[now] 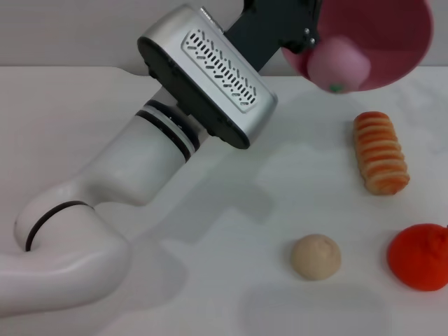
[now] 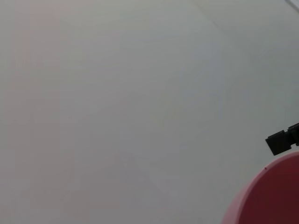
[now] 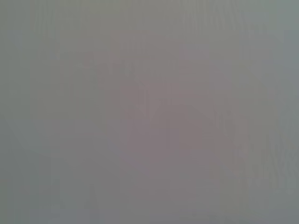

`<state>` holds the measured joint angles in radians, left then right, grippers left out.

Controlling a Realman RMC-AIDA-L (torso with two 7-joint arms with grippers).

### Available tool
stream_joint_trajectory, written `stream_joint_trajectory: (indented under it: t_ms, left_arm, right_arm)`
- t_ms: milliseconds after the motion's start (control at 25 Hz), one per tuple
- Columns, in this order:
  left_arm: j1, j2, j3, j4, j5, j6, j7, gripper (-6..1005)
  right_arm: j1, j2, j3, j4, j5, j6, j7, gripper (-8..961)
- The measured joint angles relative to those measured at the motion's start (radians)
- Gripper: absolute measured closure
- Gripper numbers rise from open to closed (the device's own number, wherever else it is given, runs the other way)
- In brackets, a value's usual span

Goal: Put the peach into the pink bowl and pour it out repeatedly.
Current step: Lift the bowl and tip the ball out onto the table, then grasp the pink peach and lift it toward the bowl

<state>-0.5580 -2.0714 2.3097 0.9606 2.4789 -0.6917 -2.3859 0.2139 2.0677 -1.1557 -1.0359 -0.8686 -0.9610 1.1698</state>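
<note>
The pink bowl [image 1: 381, 42] is held up off the white table [image 1: 231, 280] and tipped steeply toward the camera, its mouth open downward, with the peach [image 1: 339, 64] sitting right at the bowl's lower lip, green stem mark facing down, seemingly about to roll out or already leaving. The left gripper [image 1: 301, 35] is at the bowl's near-left rim, its black body pressed against the wall there; its fingers are hidden by the bowl, so I cannot tell how they stand, though the raised bowl suggests it is pinched by the rim. The right gripper is not in view. Below the bowl on the table lies a striped orange bread roll [image 1: 380, 152]; farther from the bowl are a beige ball [image 1: 316, 256] and an orange-red lumpy fruit [image 1: 421, 256]. The bowl looks like light, stiff, smooth plastic, so a rim pinch should carry it but could slip or twist while tilted. The peach looks light, round and smooth; it will likely roll and bounce on landing, and is best taken across its widest middle.
</note>
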Motion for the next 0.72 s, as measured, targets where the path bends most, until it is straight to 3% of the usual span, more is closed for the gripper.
stream_joint_trajectory:
  t_ms: [520, 720]
  left_arm:
    - [-0.009, 0.002, -0.007, -0.011, 0.002, 0.002, 0.0, 952]
    - [-0.048, 0.001, -0.106, 0.002, -0.007, 0.186, -0.044, 952]
  right_arm:
    - [0.009, 0.005, -0.002, 0.02, 0.005, -0.001, -0.004, 581]
    - [0.012, 0.004, -0.01, 0.024, 0.005, -0.001, -0.004, 586]
